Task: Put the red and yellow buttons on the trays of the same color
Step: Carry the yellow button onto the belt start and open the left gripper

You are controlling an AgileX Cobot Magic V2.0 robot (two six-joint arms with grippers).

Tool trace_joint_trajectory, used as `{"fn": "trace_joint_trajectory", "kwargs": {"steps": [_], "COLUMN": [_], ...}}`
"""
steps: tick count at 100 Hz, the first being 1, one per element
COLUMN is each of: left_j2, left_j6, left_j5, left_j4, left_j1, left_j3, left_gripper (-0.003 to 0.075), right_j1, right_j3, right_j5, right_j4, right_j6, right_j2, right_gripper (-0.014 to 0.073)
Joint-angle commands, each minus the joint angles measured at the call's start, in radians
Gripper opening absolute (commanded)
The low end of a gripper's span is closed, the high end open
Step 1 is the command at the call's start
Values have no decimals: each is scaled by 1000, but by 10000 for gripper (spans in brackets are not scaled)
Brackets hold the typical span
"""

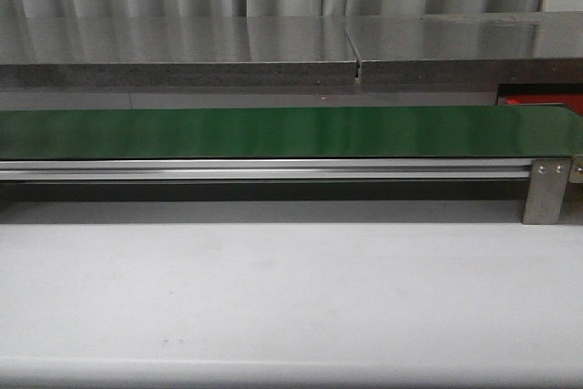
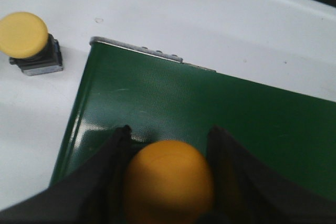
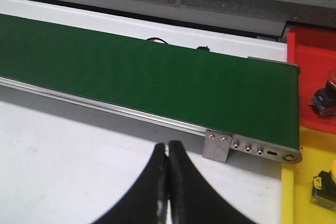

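Both grippers are showing plain black fingers: the left gripper [image 2: 169,145] with two broad, matte, tapering fingers, the right gripper [image 3: 167,153] with smooth, curved, glossy ones.

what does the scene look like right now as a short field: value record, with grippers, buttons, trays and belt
left gripper: fingers shut on a yellow button, over the green belt
right gripper: fingers shut, holding nothing, over the white table
spare yellow button: on the table beside the belt's end
red tray: one button in it, at the picture's edge
yellow tray: one yellow button in it
belt in front view: no buttons showing
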Motion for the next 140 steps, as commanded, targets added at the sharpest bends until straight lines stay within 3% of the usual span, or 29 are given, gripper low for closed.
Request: {"fn": "trace_joint_trajectory", "kwargs": {"steps": [1, 27, 37, 46, 63, 70, 102, 140], "left_j2": [-32, -19, -19, -19, -23, -29, -121, -69], "left_j6": [9, 9, 9, 11, 13, 13, 13, 12], "left_j5": [-38, -44, -34, -24, -24, -24, -35, -54], "left_j4": [-16, 12, 12, 12, 10, 10, 14, 44], "left_j1": [-19, -40, -40, -40, -40, -40, -26, 167], "left_j3": [-26, 4, 4, 4, 1, -7, -45, -45], "left_gripper": [-19, -18, 31, 165, 606, 711, 639, 639], "right_j1": [-1, -1, -1, -1, -1, -1, -1, -1], "right_j3": [-24, -24, -24, -24, -24, -24, -24, -24], "right_j5": [-61, -60, -60, -60, -60, -60, -60, -60], "right_j4": [24, 24, 24, 24, 24, 24, 24, 24], "right_j6": [-8, -8, -8, -8, -8, -8, -8, -8], "right_j2": [-7, -7, -7, -7, -7, -7, -7, -7], "right_gripper": [-117, -117, -117, -117, -117, -117, -117, -117]}}
